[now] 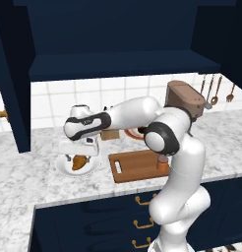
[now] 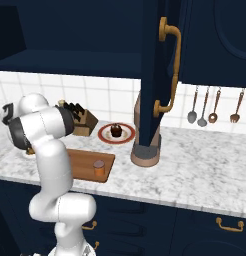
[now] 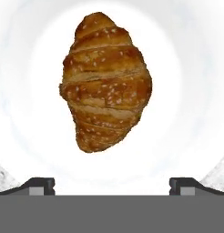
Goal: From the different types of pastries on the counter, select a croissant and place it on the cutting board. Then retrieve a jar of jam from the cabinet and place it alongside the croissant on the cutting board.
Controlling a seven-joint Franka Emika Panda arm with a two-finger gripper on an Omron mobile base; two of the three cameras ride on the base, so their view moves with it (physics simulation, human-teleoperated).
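Note:
A golden, sesame-flecked croissant lies on a round white plate. My gripper hangs straight above it, open, with its two dark fingertips spread wider than the pastry and nothing between them. From the left base view the gripper sits just over the croissant on the plate, left of the wooden cutting board. A small orange jar-like cylinder stands on the board's right end. The board and cylinder also appear from the right.
A red plate with a chocolate cupcake and a knife block stand behind the board. A brown appliance sits at the right. The upper cabinet door hangs open over the counter. Utensils hang on the wall.

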